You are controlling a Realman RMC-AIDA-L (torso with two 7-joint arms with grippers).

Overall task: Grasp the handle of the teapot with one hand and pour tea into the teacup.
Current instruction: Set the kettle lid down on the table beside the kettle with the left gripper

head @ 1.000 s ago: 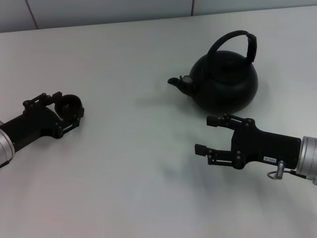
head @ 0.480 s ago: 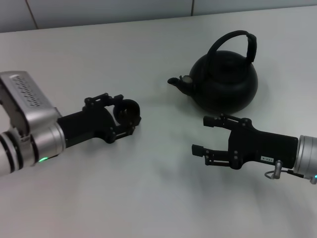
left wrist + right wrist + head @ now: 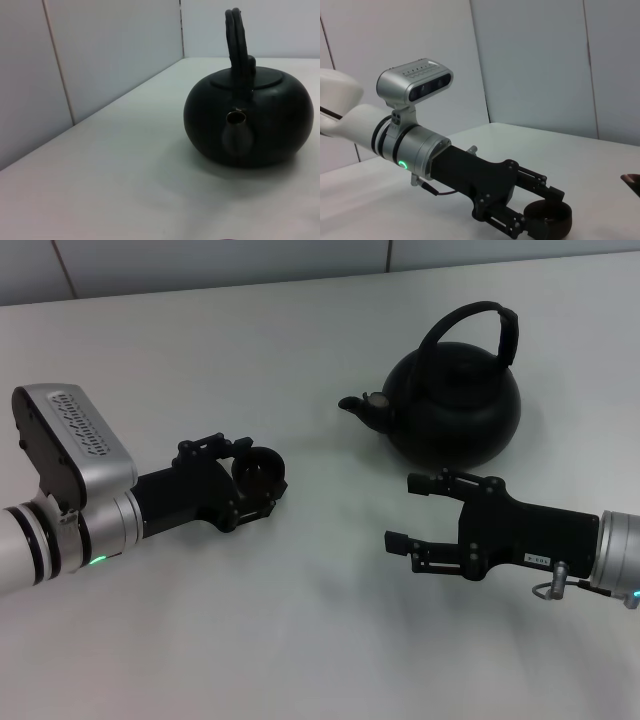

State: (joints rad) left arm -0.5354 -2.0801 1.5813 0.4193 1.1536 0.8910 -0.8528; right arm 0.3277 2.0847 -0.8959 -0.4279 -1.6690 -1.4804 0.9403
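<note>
The teapot (image 3: 455,410) stands upright on the white surface (image 3: 300,620), far and to the right, with its short spout (image 3: 353,404) pointing left and the handle (image 3: 478,332) arched tall over its lid. In the left wrist view the teapot (image 3: 248,121) faces the camera spout-first, its handle (image 3: 237,45) seen edge-on. The left pincer (image 3: 262,478) reaches in from the left and is closed around the teacup (image 3: 257,469), gripping the small black cup between its fingers just left of the middle of the scene, well apart from the teapot's spout. The right wrist view shows the same grip from the other side: the left pincer (image 3: 546,212) clasping the teacup (image 3: 548,218) close above the surface. The right pincer (image 3: 418,510) lies near and to the right, just in front of the teapot, its fingers spread wide apart and holding nothing, pointing left
</note>
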